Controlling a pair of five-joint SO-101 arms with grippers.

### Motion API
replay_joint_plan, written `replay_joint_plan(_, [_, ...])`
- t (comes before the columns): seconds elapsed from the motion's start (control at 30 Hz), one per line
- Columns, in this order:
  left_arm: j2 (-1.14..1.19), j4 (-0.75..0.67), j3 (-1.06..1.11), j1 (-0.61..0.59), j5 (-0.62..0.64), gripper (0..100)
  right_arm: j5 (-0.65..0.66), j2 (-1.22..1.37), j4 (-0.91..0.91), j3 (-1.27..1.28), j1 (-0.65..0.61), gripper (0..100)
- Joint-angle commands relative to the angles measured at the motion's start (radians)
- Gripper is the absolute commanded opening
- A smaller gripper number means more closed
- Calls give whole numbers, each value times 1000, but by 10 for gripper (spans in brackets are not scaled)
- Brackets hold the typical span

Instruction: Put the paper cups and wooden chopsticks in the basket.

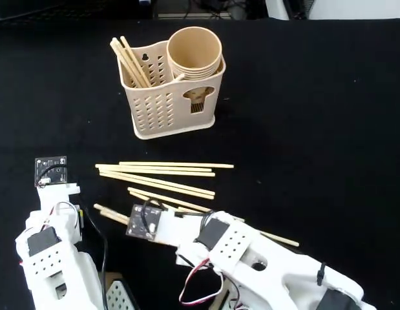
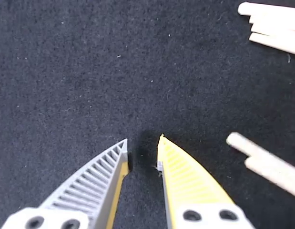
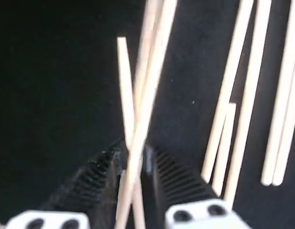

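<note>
Overhead view plus two close wrist views, chopsticks [image 1: 161, 171] shared.

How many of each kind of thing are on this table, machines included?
basket: 1
stack of paper cups: 1, standing in the basket
grippers: 2, the left gripper open, the right gripper shut on chopsticks
chopsticks: some in the basket, more loose on the table, overlapping too much for an exact count
total: 4, chopsticks aside

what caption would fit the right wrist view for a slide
Right gripper shut on wooden chopsticks, with loose chopsticks lying nearby on the black table.
</note>
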Motion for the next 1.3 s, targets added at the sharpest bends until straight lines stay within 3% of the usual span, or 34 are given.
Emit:
replay_joint_plan(0.0, [-20, -12, -5, 8, -3, 116, 44, -13, -2, -2, 25, 13])
replay_joint_plan(0.3, [-20, -12, -5, 8, -3, 116, 204, -12, 3, -140, 299, 12])
replay_joint_plan(0.5, [-20, -14, -5, 8, -3, 116, 275, -8, 3, -242, 397, 12])
replay_joint_plan(0.87, [-20, -15, -5, 8, -3, 116, 238, -16, 64, -303, 405, 12])
replay_joint_plan(1.03, [-20, -15, -5, 8, -3, 116, 83, -18, 206, -527, 358, 12])
replay_joint_plan(1.27, [-20, -15, -5, 8, -3, 116, -31, -16, 293, -880, 281, 12])
